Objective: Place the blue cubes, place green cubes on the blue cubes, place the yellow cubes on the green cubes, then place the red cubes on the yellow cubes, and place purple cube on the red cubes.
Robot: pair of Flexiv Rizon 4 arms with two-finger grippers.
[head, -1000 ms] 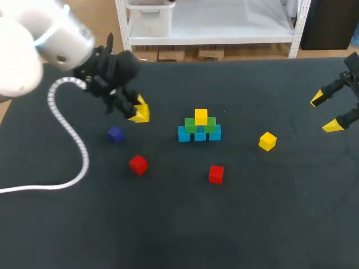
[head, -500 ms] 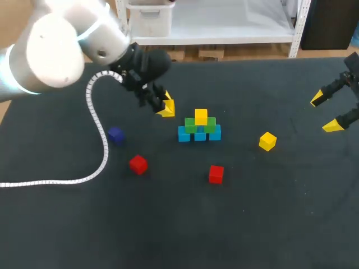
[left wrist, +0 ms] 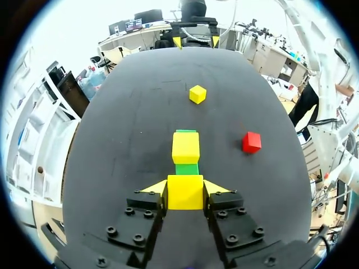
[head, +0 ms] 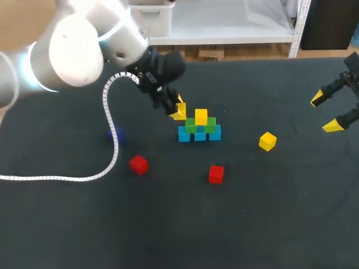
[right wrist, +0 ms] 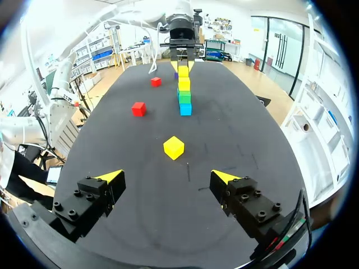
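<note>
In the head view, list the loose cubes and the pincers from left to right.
Purple cube → left red cube → left pincer holding a yellow cube → right red cube → loose yellow cube → right pincer.

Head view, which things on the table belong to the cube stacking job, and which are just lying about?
Job: the stack of blue, green and yellow cubes; the yellow cube gripped by the left end effector; the loose yellow cube; two red cubes; the purple cube.
Lying about: nothing.
</note>
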